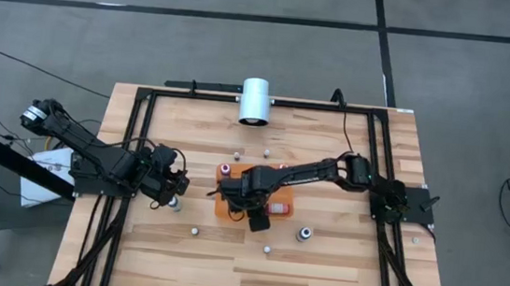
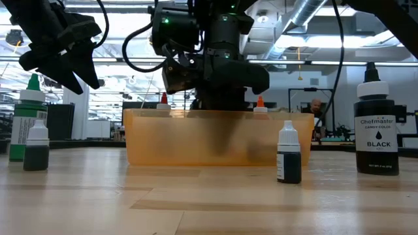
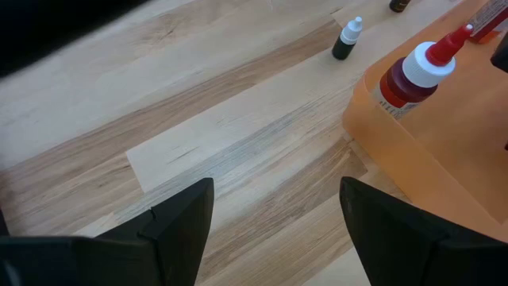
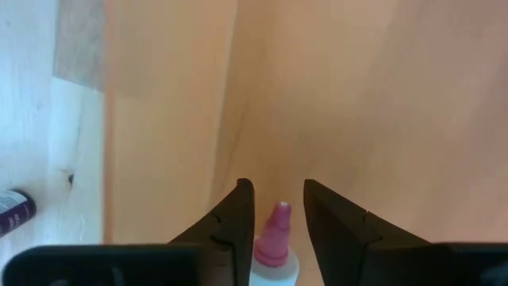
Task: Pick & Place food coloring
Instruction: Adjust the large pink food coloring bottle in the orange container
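A food-colouring bottle (image 4: 274,242) with a white collar and pink-red tip was held between the right gripper's (image 4: 274,210) narrowed fingers above the flat orange plastic tray (image 1: 230,206), where two bottles already sat; several bottles remained on the table around the tray, and the left gripper (image 3: 274,230) waited beside the tray, fingers wide.

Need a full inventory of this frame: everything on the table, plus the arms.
orange tray: one, table centre
loose small bottles: at least five, dark or green with pale caps, scattered around the tray
black bottle: one, larger, on the table
red-topped bottles: two, upright at the tray's edges
pink-tipped bottle: one, at the right gripper
white cylinder: one, far edge
left gripper: open, above bare table beside the tray
right gripper: over the tray
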